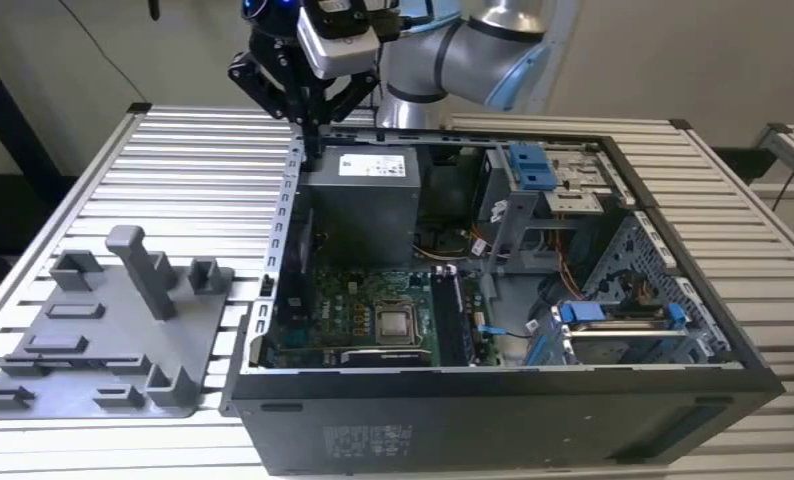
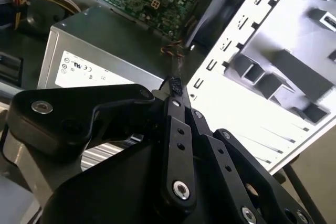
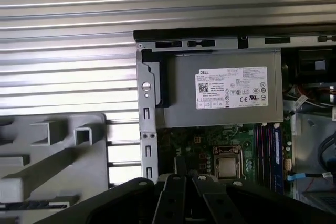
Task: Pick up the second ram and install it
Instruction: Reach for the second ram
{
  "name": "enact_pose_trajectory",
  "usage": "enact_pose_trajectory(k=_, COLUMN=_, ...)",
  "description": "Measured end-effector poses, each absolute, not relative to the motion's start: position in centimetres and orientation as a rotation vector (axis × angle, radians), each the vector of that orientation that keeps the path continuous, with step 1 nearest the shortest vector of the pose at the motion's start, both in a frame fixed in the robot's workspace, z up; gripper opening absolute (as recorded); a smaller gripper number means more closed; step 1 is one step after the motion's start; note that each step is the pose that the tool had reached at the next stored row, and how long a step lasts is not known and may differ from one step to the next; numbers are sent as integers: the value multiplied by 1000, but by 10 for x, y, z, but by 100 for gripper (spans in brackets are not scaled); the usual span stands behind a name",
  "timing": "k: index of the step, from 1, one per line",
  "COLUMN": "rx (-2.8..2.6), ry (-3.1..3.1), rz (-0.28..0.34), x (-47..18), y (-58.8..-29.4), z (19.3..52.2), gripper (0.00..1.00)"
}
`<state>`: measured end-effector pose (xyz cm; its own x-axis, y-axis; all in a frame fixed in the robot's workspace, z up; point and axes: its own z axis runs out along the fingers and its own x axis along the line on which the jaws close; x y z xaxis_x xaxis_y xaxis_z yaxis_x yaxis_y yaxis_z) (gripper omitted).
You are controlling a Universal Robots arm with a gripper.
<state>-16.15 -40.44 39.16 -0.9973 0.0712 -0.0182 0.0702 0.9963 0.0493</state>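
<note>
My claw (image 1: 312, 122) hangs over the back corner of the open computer case (image 1: 504, 390), just above the grey power box (image 1: 357, 215). Its fingers (image 2: 177, 129) are pinched tight together and hold nothing. I think the second ram (image 1: 70, 360) is the long dark strip in the grey tray (image 1: 197, 330) on the worktop (image 1: 197, 170). It lies at the exterior view's left, well apart from the claw.

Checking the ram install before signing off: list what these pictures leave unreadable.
Ram slots: exterior view, too small and dark to count sticks.
First wrist view: one end of those slots hidden behind the gripper.
Grey tray: first wrist view, cut by the picture edge.
</note>
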Motion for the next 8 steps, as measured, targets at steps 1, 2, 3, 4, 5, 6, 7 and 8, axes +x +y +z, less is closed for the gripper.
enact_pose_trajectory(k=1, rx=110, ry=3119, rz=76, x=-164, y=-405, z=392, gripper=11)
enact_pose_trajectory(k=2, rx=110, ry=3119, rz=76, x=-166, y=-406, z=391, gripper=11)
enact_pose_trajectory(k=3, rx=110, ry=3119, rz=76, x=-169, y=-407, z=391, gripper=11)
enact_pose_trajectory(k=4, rx=111, ry=3119, rz=76, x=-171, y=-409, z=391, gripper=11)
enact_pose_trajectory(k=5, rx=110, ry=3119, rz=76, x=-172, y=-410, z=391, gripper=11)
enact_pose_trajectory(k=6, rx=111, ry=3119, rz=76, x=-174, y=-410, z=391, gripper=11)
enact_pose_trajectory(k=7, rx=111, ry=3119, rz=76, x=-175, y=-411, z=391, gripper=11)
enact_pose_trajectory(k=8, rx=111, ry=3119, rz=76, x=-176, y=-412, z=391, gripper=11)
